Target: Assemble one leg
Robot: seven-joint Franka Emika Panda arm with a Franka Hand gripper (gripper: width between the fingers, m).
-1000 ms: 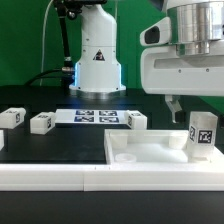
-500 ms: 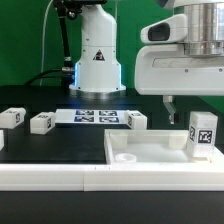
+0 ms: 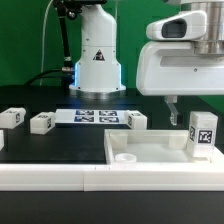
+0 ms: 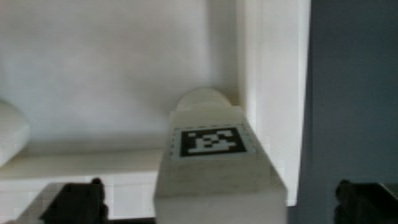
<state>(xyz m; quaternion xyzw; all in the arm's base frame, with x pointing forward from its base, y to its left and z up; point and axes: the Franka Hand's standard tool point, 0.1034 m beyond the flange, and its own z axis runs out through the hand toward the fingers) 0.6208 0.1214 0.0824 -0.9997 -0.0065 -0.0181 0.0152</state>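
Observation:
A white leg (image 3: 203,133) with a black-and-white tag stands upright in a corner of the large flat white tabletop piece (image 3: 150,150), at the exterior view's right. My gripper (image 3: 198,104) hangs just above it; one finger (image 3: 170,105) shows, the other is out of frame. In the wrist view the leg (image 4: 217,150) stands between my two dark fingertips (image 4: 79,200), which are spread wide and clear of it. My gripper (image 4: 222,205) is open and holds nothing.
Four more white legs lie on the black table: three at the exterior view's left (image 3: 12,117) (image 3: 41,122), one behind the tabletop piece (image 3: 135,120). The marker board (image 3: 95,116) lies in the middle, in front of the robot base (image 3: 97,60).
My gripper has stayed above the leg. The leg stays upright in its corner; nothing else moved.

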